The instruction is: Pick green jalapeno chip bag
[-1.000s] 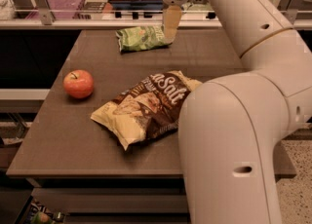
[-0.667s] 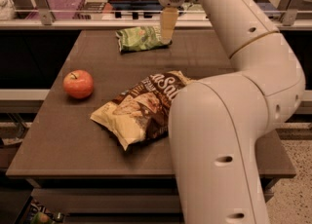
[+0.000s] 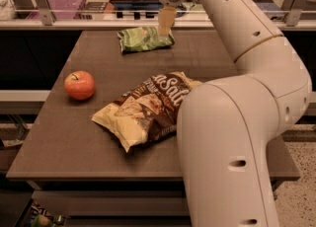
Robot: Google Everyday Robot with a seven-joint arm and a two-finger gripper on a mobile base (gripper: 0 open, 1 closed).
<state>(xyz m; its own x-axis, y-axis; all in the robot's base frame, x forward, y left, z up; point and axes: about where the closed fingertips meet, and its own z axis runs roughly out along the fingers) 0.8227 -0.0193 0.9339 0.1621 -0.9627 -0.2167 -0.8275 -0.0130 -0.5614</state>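
A brown-and-cream chip bag (image 3: pixel 148 107) is seen on the worktop (image 3: pixel 207 58), well in front of the hand (image 3: pixel 166 31). An apple (image 3: pixel 79 84) is set leftward of it. The green jalapeno chip bag (image 3: pixel 140 39) is met at its right end by the hand; whether it is clamped cannot be told.

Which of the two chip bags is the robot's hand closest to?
The small green chip bag at the far edge of the table; the gripper is at its right end. The larger brown-and-cream chip bag lies mid-table, farther off.
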